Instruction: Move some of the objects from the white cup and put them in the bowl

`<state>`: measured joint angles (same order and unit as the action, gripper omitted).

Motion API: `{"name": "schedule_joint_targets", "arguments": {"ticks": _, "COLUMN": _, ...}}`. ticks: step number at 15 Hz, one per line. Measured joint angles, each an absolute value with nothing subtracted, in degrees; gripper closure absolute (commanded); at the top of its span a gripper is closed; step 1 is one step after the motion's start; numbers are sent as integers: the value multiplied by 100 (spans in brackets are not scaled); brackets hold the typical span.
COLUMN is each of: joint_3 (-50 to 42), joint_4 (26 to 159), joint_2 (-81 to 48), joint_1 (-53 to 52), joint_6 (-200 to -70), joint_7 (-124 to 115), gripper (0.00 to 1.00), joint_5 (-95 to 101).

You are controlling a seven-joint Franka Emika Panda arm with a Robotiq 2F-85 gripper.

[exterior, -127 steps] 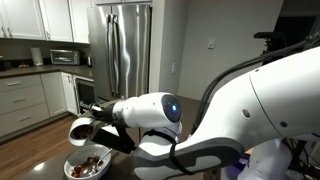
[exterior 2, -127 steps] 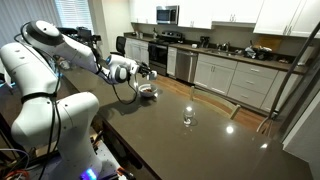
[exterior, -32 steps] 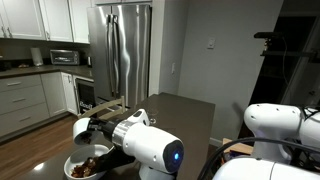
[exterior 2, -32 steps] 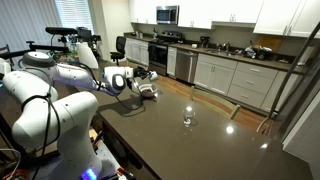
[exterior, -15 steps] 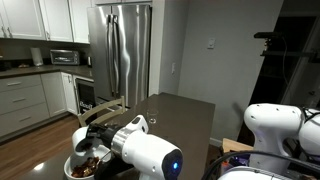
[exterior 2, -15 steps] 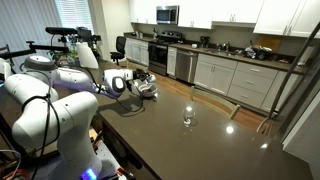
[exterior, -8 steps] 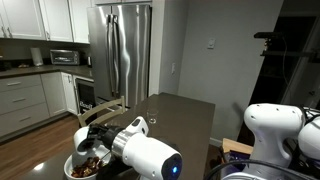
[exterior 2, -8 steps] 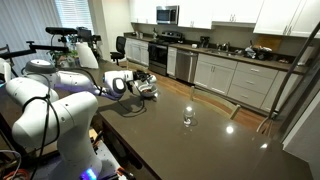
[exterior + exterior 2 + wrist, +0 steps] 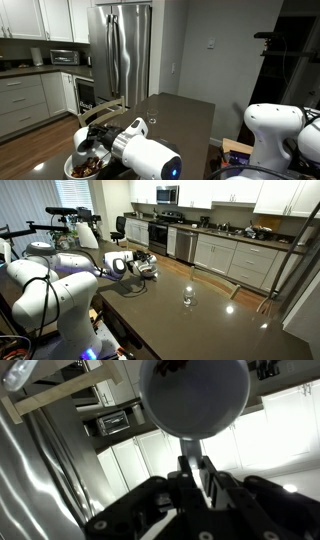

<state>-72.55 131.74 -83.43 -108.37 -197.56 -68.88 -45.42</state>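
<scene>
My gripper (image 9: 97, 133) is shut on the white cup (image 9: 82, 138), which hangs tipped just above the bowl (image 9: 68, 170) at the near left end of the dark table. Reddish-brown objects (image 9: 89, 161) lie in the bowl. The wrist view shows the cup's round body (image 9: 195, 395) from its open side, with a narrow part running down between my gripper's (image 9: 195, 465) closed fingers. The inside of the cup is in view. In an exterior view, from farther off, the gripper (image 9: 135, 264) sits at the far end of the table, over the bowl (image 9: 149, 273).
A tiny clear glass (image 9: 188, 298) stands alone mid-table, also seen behind the arm (image 9: 152, 122). The dark tabletop (image 9: 200, 320) stretches toward the near edge. The robot's white arm links (image 9: 150, 158) fill the foreground. Kitchen cabinets and a steel fridge (image 9: 125, 50) stand behind.
The cup stays tipped over the bowl. The arm has barely shifted over the last second.
</scene>
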Motion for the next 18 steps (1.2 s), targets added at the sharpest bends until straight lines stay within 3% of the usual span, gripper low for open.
{"name": "schedule_joint_targets", "arguments": {"ticks": 9, "joint_3": -6927, "joint_4": 12999, "joint_2": -7745, "joint_1": -10689, "joint_6": -19773, "joint_7": -6896, "gripper": 94, "joint_5": -4383}}
{"name": "schedule_joint_targets", "arguments": {"ticks": 10, "joint_3": -6921, "joint_4": 12986, "joint_2": -7631, "joint_1": -10661, "joint_6": -19773, "joint_7": -6896, "gripper": 85, "joint_5": -4318}}
{"name": "schedule_joint_targets", "arguments": {"ticks": 13, "joint_3": -6921, "joint_4": 12980, "joint_2": -7417, "joint_1": -10570, "joint_6": -19773, "joint_7": -6896, "gripper": 85, "joint_5": -4225}}
{"name": "schedule_joint_targets", "arguments": {"ticks": 14, "joint_3": -6921, "joint_4": 12980, "joint_2": -7398, "joint_1": -10555, "joint_6": -19773, "joint_7": -6896, "gripper": 94, "joint_5": -4223}}
{"name": "schedule_joint_targets", "arguments": {"ticks": 18, "joint_3": -6848, "joint_4": 12973, "joint_2": -7406, "joint_1": -10548, "joint_6": -19760, "joint_7": -6855, "gripper": 94, "joint_5": -4301}}
